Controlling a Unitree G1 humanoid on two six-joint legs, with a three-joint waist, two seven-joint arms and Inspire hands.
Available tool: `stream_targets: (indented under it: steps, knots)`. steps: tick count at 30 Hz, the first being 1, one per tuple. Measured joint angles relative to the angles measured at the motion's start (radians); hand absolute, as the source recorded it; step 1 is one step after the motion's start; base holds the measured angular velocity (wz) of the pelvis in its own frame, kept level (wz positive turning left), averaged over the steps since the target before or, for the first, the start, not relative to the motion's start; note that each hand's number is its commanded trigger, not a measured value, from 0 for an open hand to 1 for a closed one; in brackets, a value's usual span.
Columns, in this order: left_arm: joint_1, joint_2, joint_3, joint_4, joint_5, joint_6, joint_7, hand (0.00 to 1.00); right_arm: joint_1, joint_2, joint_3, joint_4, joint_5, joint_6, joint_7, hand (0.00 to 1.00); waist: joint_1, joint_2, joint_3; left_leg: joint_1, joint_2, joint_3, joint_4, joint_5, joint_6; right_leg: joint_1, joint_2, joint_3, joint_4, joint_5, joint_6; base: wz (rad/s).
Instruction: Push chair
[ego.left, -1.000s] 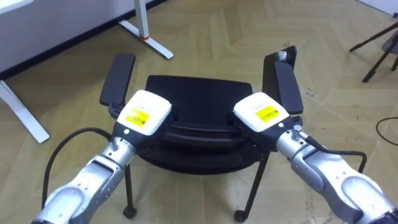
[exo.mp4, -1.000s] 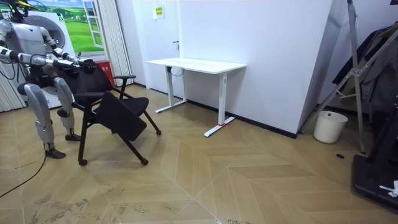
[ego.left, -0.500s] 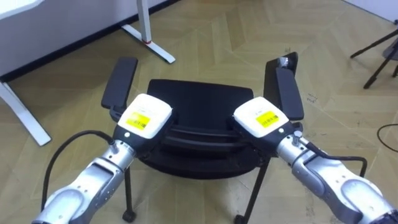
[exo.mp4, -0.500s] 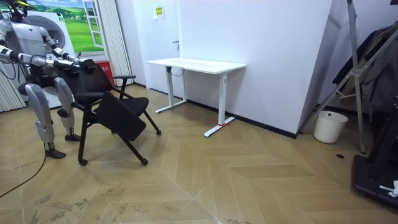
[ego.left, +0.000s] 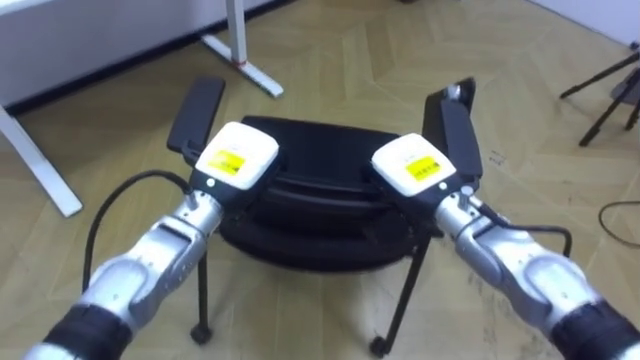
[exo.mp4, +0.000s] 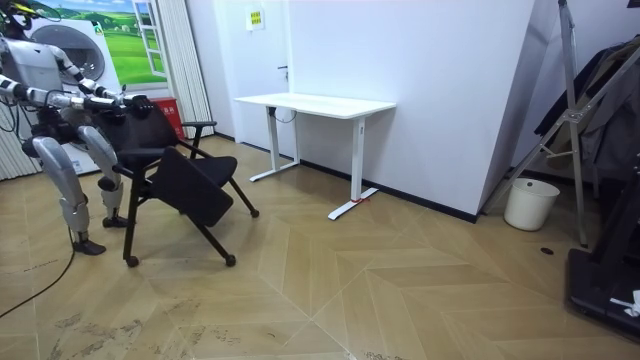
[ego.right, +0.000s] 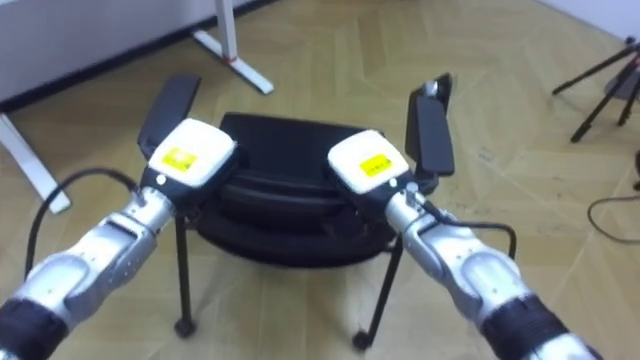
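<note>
- Nearest the robot, its left hand (ego.left: 237, 165) and right hand (ego.left: 412, 172) rest side by side on the top edge of the black chair (ego.left: 320, 148), backs of the hands up. The fingers reach over the far side of the backrest (ego.left: 322, 196) and are hidden, so it cannot be told whether they clasp it or merely press.
- The chair lies directly ahead of and below both hands, its backrest running crosswise from one hand to the other. Neither hand is nearer; each touches the rail about equally far from its middle. A push would likely go straight ahead, away from the robot, and an uneven shove might swing the chair aside.
- Just beyond the hands, the seat looks dark, smooth and gently curved. A flat padded left armrest (ego.left: 196, 112) stands outside the left hand, and a right armrest (ego.left: 456, 140) outside the right.
- Thin dark metal legs (ego.left: 405, 290) drop below the hands to small round feet, possibly casters.
- Beneath, the pale wooden floor (ego.left: 340, 50), laid in a herringbone pattern, looks smooth enough to slide over.
- Farther ahead, left of the left hand, stands a white desk (ego.left: 240, 55) on white metal legs. Well off to the right of the right hand are dark tripod legs (ego.left: 600, 85).
- In the room view the robot stands behind the chair, arms out to its back, with a white bin (exo.mp4: 530, 203) by the far wall.
</note>
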Motion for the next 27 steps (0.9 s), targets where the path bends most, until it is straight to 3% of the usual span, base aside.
stream_targets:
  steps: [4, 8, 9, 10, 11, 12, 15, 20, 23, 24, 25, 26, 27]
  knots:
    - [-0.009, -0.011, 0.0, 0.016, -0.004, 0.0, 0.011, 1.0, 0.004, -0.005, -0.008, 0.005, -0.001, -0.012, -0.018, 1.0, -0.011, 0.007, -0.0023, -0.053, 0.007, 0.003, 0.07, 0.0, 0.0, -0.014, -0.017, -0.04, 0.053, -0.031, -0.014, 0.25]
    - [-0.007, -0.01, 0.002, 0.021, -0.004, -0.004, 0.023, 1.0, 0.005, -0.006, -0.007, 0.004, 0.001, -0.019, -0.02, 1.0, -0.01, 0.006, -0.0016, -0.105, 0.026, 0.022, 0.155, 0.007, 0.001, -0.016, -0.014, -0.048, 0.073, -0.049, -0.024, 0.18]
    - [-0.007, -0.01, 0.002, 0.021, -0.004, -0.007, 0.024, 1.0, 0.005, -0.01, -0.007, 0.004, 0.006, -0.02, -0.022, 1.0, -0.009, 0.007, -0.0004, -0.14, 0.019, 0.025, 0.154, 0.011, 0.003, -0.017, -0.015, -0.047, 0.078, -0.055, -0.021, 0.0]
    - [-0.01, -0.008, 0.002, 0.019, -0.004, -0.011, 0.027, 1.0, 0.005, -0.019, -0.003, 0.006, 0.014, -0.021, -0.031, 1.0, 0.005, 0.011, -0.0009, -0.187, 0.015, 0.038, 0.113, 0.039, 0.004, -0.029, -0.019, -0.047, 0.096, -0.065, -0.022, -0.15]
    - [-0.011, -0.007, 0.002, 0.019, -0.005, -0.015, 0.032, 1.0, 0.003, -0.023, 0.001, 0.007, 0.021, -0.022, -0.039, 1.0, 0.017, 0.017, 0.002, -0.208, 0.015, 0.05, 0.09, 0.07, 0.031, -0.031, -0.019, -0.047, 0.109, -0.072, -0.024, -0.42]
    - [0.003, 0.001, 0.003, 0.024, -0.004, -0.02, 0.041, 1.0, 0.003, -0.012, 0.013, 0.024, 0.029, -0.02, -0.057, 1.0, 0.035, 0.011, 0.0002, -0.223, 0.012, 0.057, 0.084, 0.111, 0.049, -0.03, -0.023, -0.031, 0.129, -0.09, -0.012, -0.31]
    - [-0.012, 0.019, 0.003, 0.02, 0.002, -0.038, 0.049, 1.0, 0.002, -0.012, 0.021, 0.024, 0.034, -0.023, -0.076, 1.0, 0.052, -0.014, -0.0028, -0.242, -0.003, 0.055, 0.087, 0.11, 0.05, -0.045, -0.037, -0.039, 0.147, -0.115, -0.001, 0.05]
    - [-0.018, 0.038, 0.026, -0.002, 0.008, -0.042, 0.069, 1.0, -0.03, -0.002, 0.019, 0.029, 0.04, -0.016, -0.097, 1.0, 0.085, -0.025, -0.0064, -0.283, -0.009, 0.056, 0.116, 0.096, 0.057, -0.079, -0.045, -0.043, 0.168, -0.138, 0.002, 0.05]
    - [-0.003, 0.039, 0.032, -0.018, 0.008, -0.037, 0.077, 1.0, -0.031, -0.001, 0.029, 0.028, 0.04, -0.014, -0.1, 1.0, 0.088, -0.043, -0.0143, -0.262, -0.06, 0.059, 0.098, 0.082, 0.072, -0.06, -0.096, -0.064, 0.19, -0.155, 0.017, 0.32]
    - [0.011, 0.037, 0.039, -0.026, 0.008, -0.034, 0.08, 1.0, -0.031, 0.0, 0.029, 0.028, 0.037, -0.013, -0.105, 1.0, 0.095, -0.046, -0.017, -0.259, -0.079, 0.059, 0.108, 0.06, 0.076, -0.061, -0.119, -0.069, 0.219, -0.169, 0.028, 0.23]
    - [0.013, 0.035, 0.039, -0.021, 0.007, -0.034, 0.09, 1.0, -0.033, 0.0, 0.03, 0.033, 0.039, -0.009, -0.121, 1.0, 0.101, -0.047, -0.0148, -0.257, -0.097, 0.054, 0.123, 0.034, 0.088, -0.068, -0.139, -0.082, 0.284, -0.178, 0.042, 0.23]
    - [0.011, 0.032, 0.039, -0.02, 0.007, -0.035, 0.095, 1.0, -0.035, 0.001, 0.031, 0.037, 0.039, -0.006, -0.127, 1.0, 0.105, -0.043, -0.013, -0.258, -0.102, 0.051, 0.137, 0.025, 0.091, -0.084, -0.152, -0.085, 0.335, -0.17, 0.052, 0.29]
    - [0.006, 0.027, 0.039, -0.009, 0.007, -0.036, 0.102, 1.0, -0.037, 0.006, 0.033, 0.043, 0.039, 0.003, -0.135, 1.0, 0.116, -0.034, -0.0112, -0.26, -0.104, 0.041, 0.172, 0.002, 0.093, -0.117, -0.173, -0.081, 0.44, -0.136, 0.055, 0.38]
